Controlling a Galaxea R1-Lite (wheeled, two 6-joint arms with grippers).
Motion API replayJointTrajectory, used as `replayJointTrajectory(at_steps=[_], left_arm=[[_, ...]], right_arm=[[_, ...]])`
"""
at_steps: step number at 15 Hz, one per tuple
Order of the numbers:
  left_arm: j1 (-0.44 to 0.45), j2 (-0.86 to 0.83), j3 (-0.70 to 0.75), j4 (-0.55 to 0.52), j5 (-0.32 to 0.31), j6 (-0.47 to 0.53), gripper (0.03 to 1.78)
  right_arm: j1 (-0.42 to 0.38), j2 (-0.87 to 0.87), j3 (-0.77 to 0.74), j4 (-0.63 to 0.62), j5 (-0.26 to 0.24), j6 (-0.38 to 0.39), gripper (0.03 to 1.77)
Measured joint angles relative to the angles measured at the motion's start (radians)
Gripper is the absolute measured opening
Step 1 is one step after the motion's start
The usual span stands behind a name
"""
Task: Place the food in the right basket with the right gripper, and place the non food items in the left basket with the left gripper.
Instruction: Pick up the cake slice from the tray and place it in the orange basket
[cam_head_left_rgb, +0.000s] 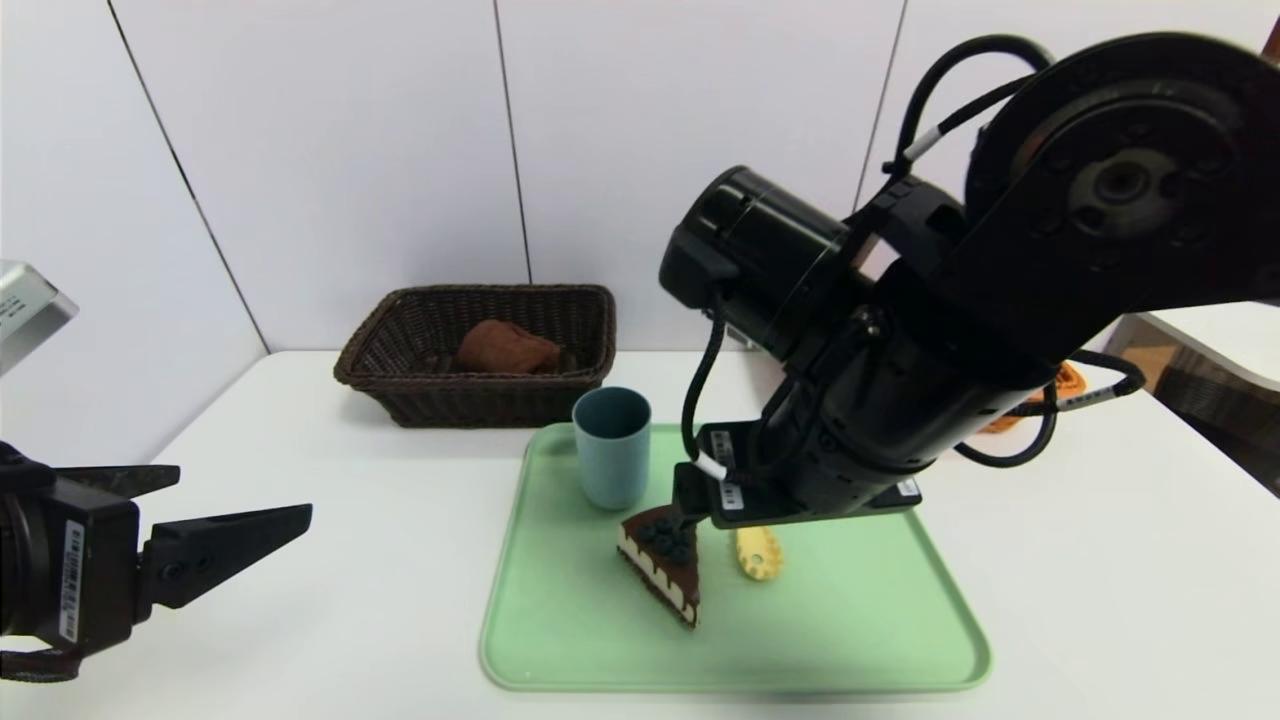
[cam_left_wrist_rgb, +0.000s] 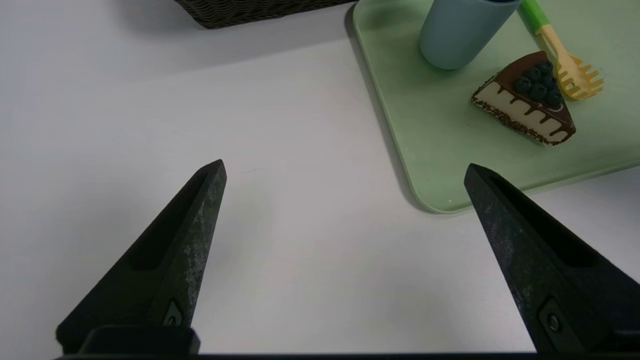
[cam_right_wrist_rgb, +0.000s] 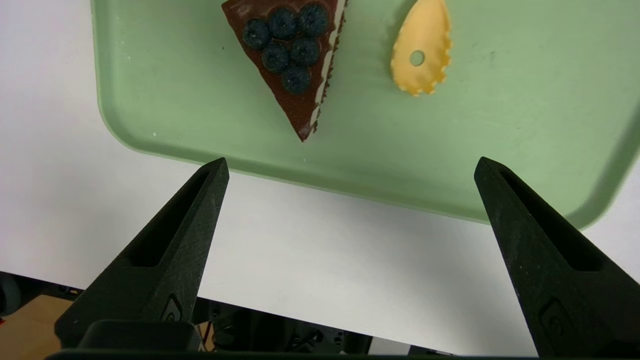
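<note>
The cake slice (cam_head_left_rgb: 665, 560) (cam_left_wrist_rgb: 525, 107) (cam_right_wrist_rgb: 290, 60) lies on a green tray (cam_head_left_rgb: 850, 620), blueberries up. Next to it is the yellow spoon (cam_head_left_rgb: 758, 552) (cam_right_wrist_rgb: 420, 60), whose green handle shows only in the left wrist view. The blue-grey cup (cam_head_left_rgb: 612, 445) (cam_left_wrist_rgb: 460, 30) stands upright at the tray's far left corner. A brown towel (cam_head_left_rgb: 505, 347) lies in the dark left basket (cam_head_left_rgb: 470, 400). My right gripper (cam_right_wrist_rgb: 352, 164) hangs open above the tray's near edge, empty. My left gripper (cam_head_left_rgb: 245, 490) (cam_left_wrist_rgb: 345, 166) is open over bare table, left of the tray. The right basket (cam_head_left_rgb: 1072, 379) is mostly hidden behind my right arm.
The white table (cam_head_left_rgb: 330, 560) ends close to the tray's near side, and its front edge (cam_right_wrist_rgb: 300, 310) shows in the right wrist view. A white wall stands right behind the baskets. Another pale surface (cam_head_left_rgb: 1215, 335) sits beyond the table's right side.
</note>
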Motion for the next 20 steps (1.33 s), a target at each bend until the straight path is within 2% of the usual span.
replayJointTrajectory(at_steps=[2,7,20], left_arm=[[0.0,-0.003,0.0,0.0,0.0,0.0,1.69],[0.0,-0.01,-0.002,0.001,-0.001,0.001,1.69],[0.0,-0.022,-0.003,0.002,-0.001,0.003,1.69]], right_arm=[[0.007,0.03,0.0,-0.003,0.007,0.026,1.69],[0.016,0.081,0.0,-0.01,0.016,0.029,1.69],[0.041,0.166,0.006,-0.098,0.014,0.002,1.7]])
